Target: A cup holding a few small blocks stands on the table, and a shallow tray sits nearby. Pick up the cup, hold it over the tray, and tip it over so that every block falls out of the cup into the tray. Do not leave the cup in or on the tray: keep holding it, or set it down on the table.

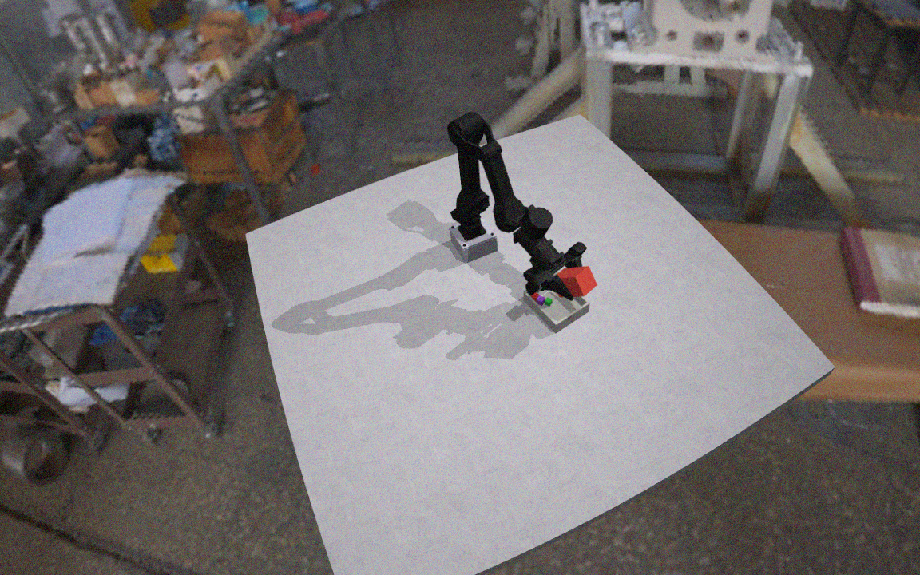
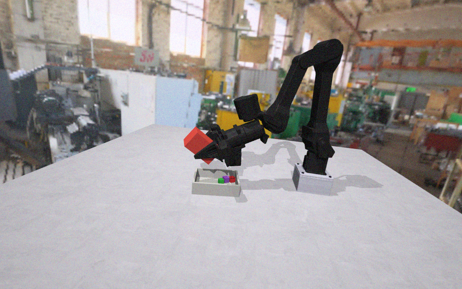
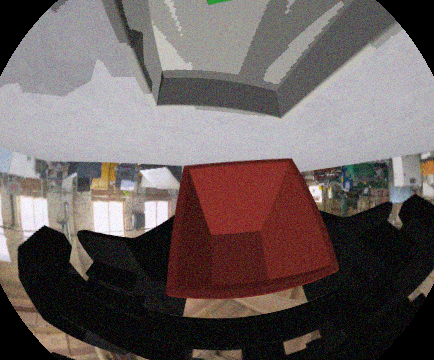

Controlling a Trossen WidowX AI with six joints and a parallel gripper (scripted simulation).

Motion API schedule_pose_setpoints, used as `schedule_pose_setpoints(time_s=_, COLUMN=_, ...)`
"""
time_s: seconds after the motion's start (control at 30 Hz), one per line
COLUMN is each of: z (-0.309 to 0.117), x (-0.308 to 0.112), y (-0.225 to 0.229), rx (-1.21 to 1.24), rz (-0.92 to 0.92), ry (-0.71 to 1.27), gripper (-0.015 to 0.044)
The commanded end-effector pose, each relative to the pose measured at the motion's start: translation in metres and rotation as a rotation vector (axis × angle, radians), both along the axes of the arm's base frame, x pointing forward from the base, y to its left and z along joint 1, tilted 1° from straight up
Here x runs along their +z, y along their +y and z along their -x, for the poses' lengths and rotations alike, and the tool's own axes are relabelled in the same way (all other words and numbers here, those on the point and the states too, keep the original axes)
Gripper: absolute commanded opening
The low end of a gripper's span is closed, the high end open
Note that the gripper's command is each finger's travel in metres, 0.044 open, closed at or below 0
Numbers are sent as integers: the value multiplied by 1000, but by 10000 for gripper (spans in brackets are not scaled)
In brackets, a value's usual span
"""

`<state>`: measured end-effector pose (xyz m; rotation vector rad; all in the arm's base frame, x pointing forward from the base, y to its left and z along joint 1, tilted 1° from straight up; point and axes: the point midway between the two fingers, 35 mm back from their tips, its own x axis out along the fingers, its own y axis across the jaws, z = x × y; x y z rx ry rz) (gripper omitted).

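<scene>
My gripper (image 1: 565, 283) (image 2: 203, 151) (image 3: 236, 203) is shut on the red square cup (image 1: 579, 280) (image 2: 196, 140) (image 3: 249, 235) and holds it tipped over, upside down, above the grey shallow tray (image 1: 567, 313) (image 2: 211, 188) (image 3: 217, 92). The wrist view looks into the cup and shows no block inside. A green block (image 1: 548, 301) (image 2: 220, 180) (image 3: 219, 1), a purple block (image 1: 539, 299) (image 2: 225, 178) and a red block (image 1: 534, 295) (image 2: 232, 178) lie together in the tray, at its end nearest the arm's base.
The arm's grey base (image 1: 473, 243) (image 2: 313, 182) stands on the white table (image 1: 449, 400) (image 2: 118, 230) just behind the tray. Workshop clutter lies beyond the table's edges.
</scene>
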<state>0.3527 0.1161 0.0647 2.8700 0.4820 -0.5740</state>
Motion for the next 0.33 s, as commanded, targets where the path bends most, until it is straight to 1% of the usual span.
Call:
schedule_pose_setpoints(time_s=0.0, z=1, x=-3, y=-1, rx=-5, rz=-10, ry=-22, gripper=0)
schedule_pose_setpoints(time_s=0.3, z=2, x=-2, y=-1, rx=-4, rz=-30, ry=-84, gripper=0)
